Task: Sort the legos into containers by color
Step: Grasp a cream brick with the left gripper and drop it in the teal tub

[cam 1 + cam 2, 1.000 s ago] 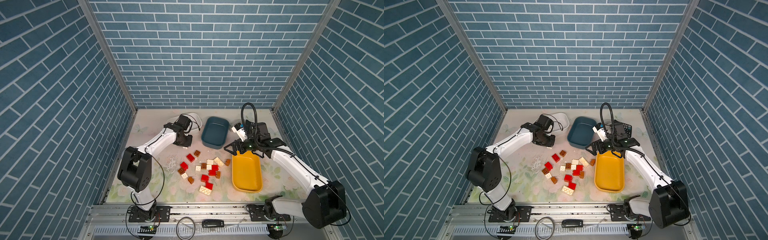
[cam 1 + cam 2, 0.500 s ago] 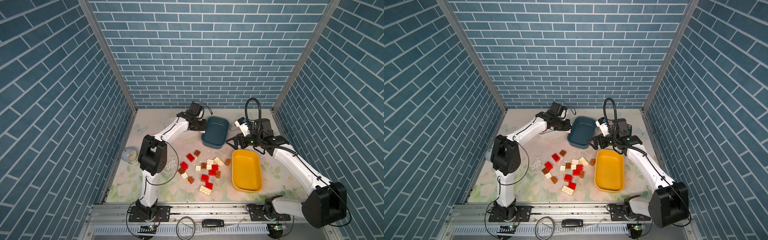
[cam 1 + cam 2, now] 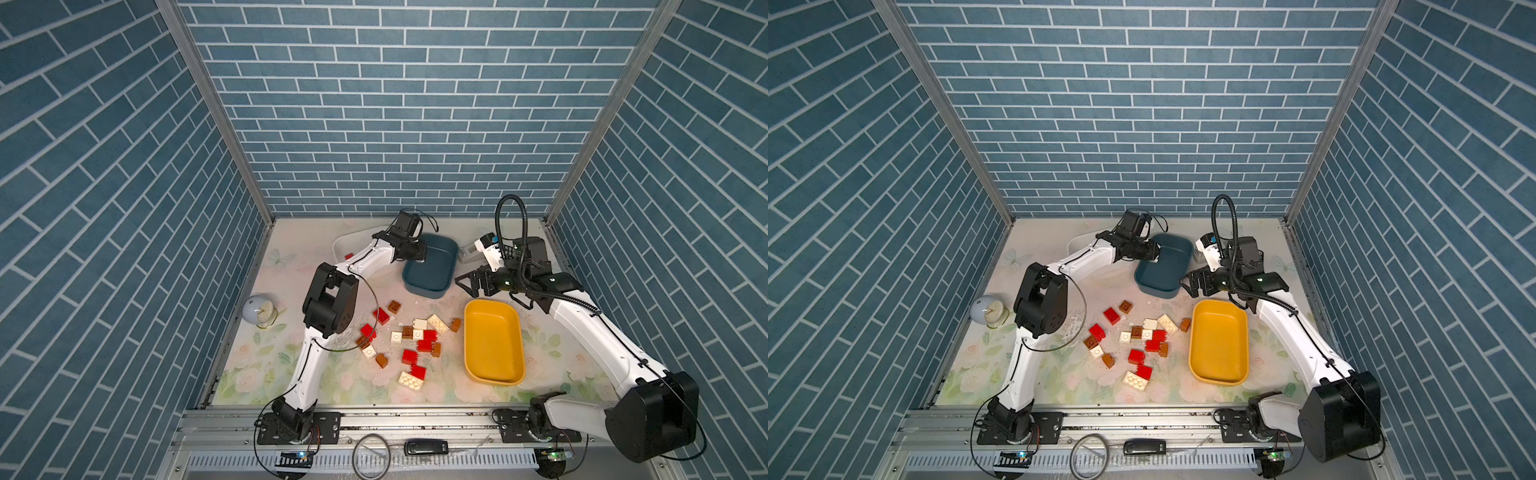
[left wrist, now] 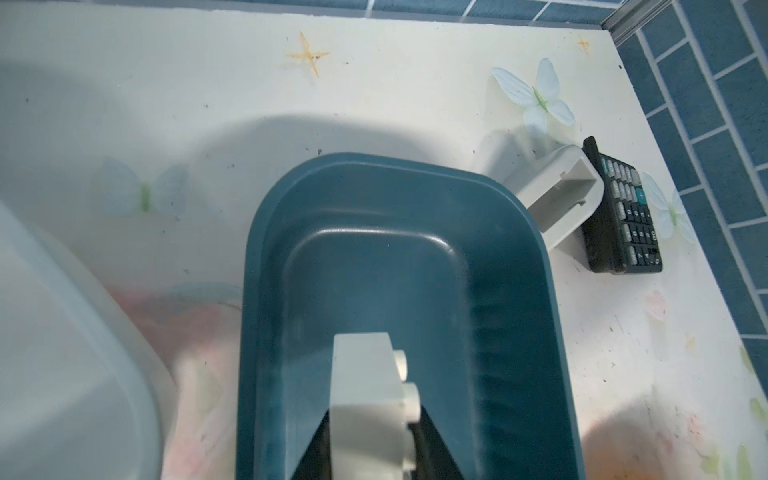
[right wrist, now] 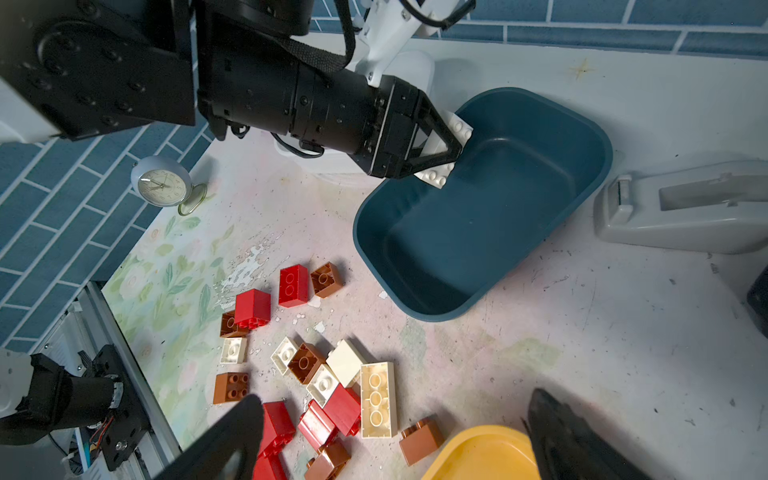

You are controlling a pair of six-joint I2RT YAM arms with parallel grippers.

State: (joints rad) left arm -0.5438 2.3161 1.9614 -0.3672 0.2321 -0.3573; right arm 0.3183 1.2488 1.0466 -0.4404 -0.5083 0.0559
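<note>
White brick [image 5: 459, 124] over the teal tub [image 5: 598, 137], ready to drop.
My left gripper [image 5: 455, 151] pinches the brick just inside the tub's rim. I should open fully, low and further toward the middle, so it cannot bounce out. My right gripper [image 3: 473, 284] hangs wide open and empty near the yellow tub [image 3: 467, 332].

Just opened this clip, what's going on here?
The left claw holds a cream-white brick over the teal tub, apparently about to drop it in. The right claw hangs open and empty beside the yellow tub. Most bricks lie loose on the table. One red brick sits in the white tub.
</note>
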